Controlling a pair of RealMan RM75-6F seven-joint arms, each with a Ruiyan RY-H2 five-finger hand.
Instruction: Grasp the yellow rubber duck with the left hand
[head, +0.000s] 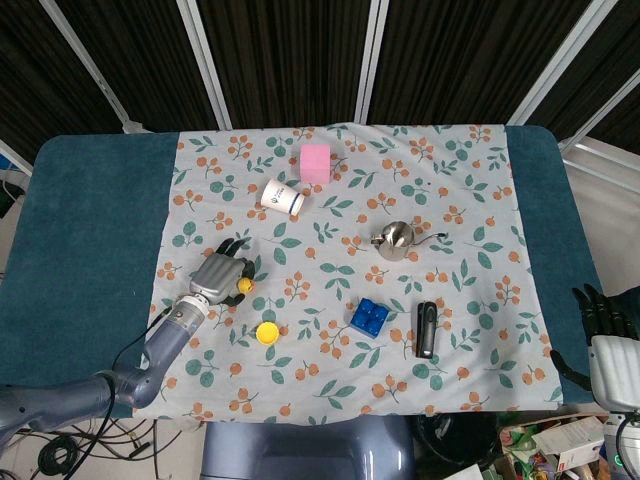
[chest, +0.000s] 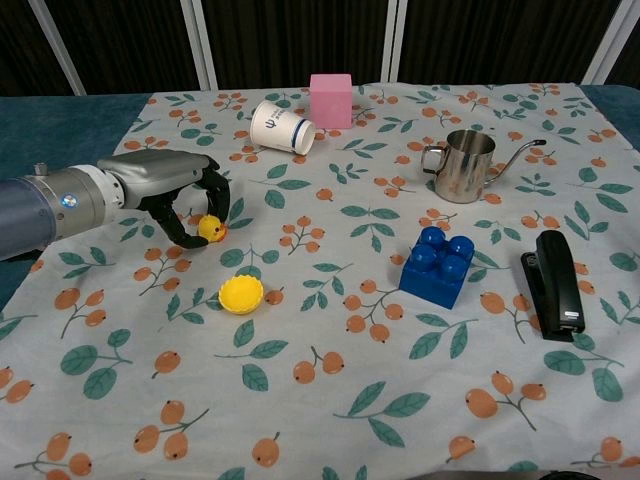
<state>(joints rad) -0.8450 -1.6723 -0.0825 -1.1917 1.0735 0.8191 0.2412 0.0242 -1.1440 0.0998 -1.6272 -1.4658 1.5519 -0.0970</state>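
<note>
Left hand (chest: 185, 195) fingers curled around yellow rubber duck (chest: 210, 229); grasp unconfirmed; right hand (head: 600, 320) spread, empty.

Bright, even overhead light; soft shadows, sharp focus throughout

You were working in what looked like a robotics lab or test studio, not a home. Across the top of the frame ran dark pleated curtain panels (head: 290, 50) held by white metal poles (head: 372, 50), screening the table (head: 80, 200) like a recording booth. The table wore teal felt with a leaf-and-berry print cloth (head: 470, 190) over the middle. At the lower left, loose black cables (head: 60, 450) lay on the floor, and at the lower right sat a cluttered box (head: 545, 445).
</note>
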